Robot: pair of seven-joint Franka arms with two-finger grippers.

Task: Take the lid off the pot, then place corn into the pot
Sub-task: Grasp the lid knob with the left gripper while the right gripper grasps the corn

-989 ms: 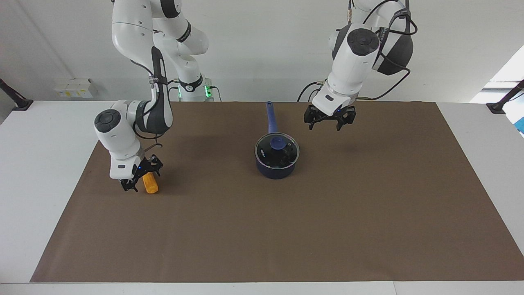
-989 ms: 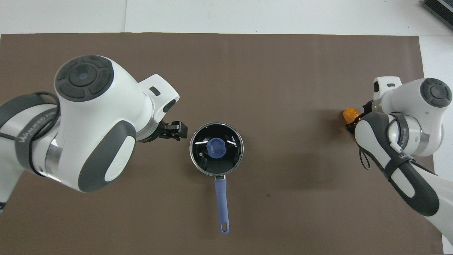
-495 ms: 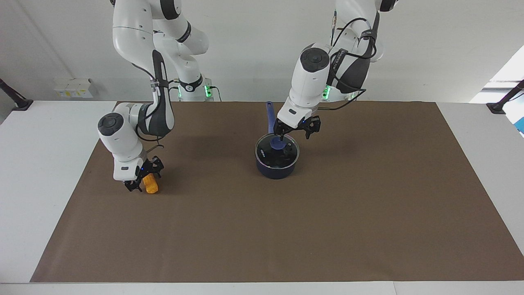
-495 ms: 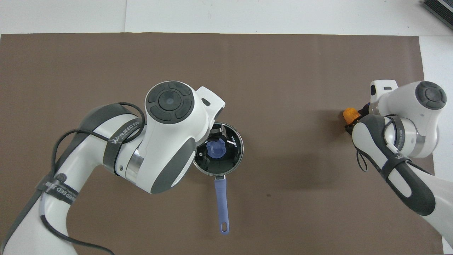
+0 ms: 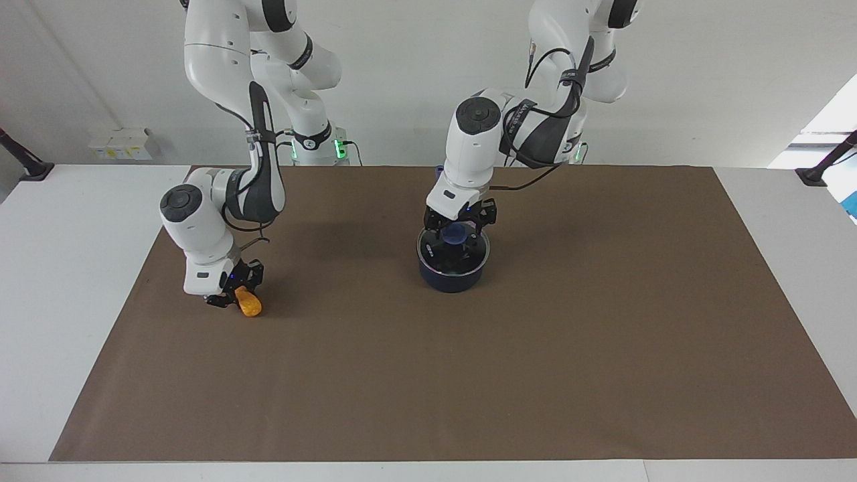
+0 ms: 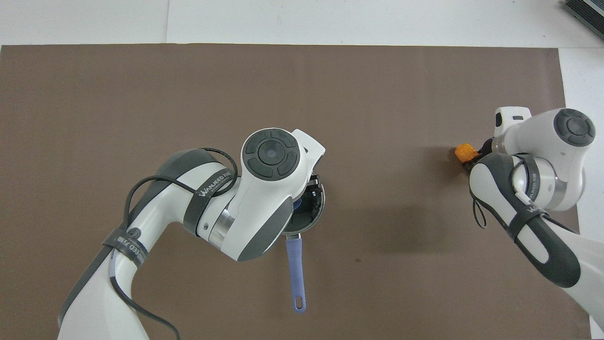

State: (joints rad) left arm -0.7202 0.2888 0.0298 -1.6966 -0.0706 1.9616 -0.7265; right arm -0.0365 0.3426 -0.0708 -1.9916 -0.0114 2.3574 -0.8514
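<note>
left tool: mine from the left arm, down over the pot's centre; fingers spread either side of the blue knob, not closed on it as far as I can see; holding nothing.
lid: seated flat on the pot, glass disc with metal rim; in the overhead view my left arm covers most of it, only an edge shows.
pot: mid desk, between the two arms; handle runs straight back toward the robots.
key relation: knob sits directly below the left tool, between the fingers. I judge the next move as a short drop and squeeze, then a straight pull up. No sideways shift looks needed.
right tool: low at the right arm's end of the desk, at the near end of the corn; looks closed round that end, but I cannot tell the grip for sure.
corn: on or just off the desk, well apart from the pot; long axis slants away from the tool, away from the robots. Orange tip peeks past the wrist in the overhead view.
nearer arm: left for the lid, right for the corn.
stage: lid not yet off; corn cannot go in until it is.
risk: my guess is that an off-centre pinch on the knob tilts the lid or drags the pot.
</note>
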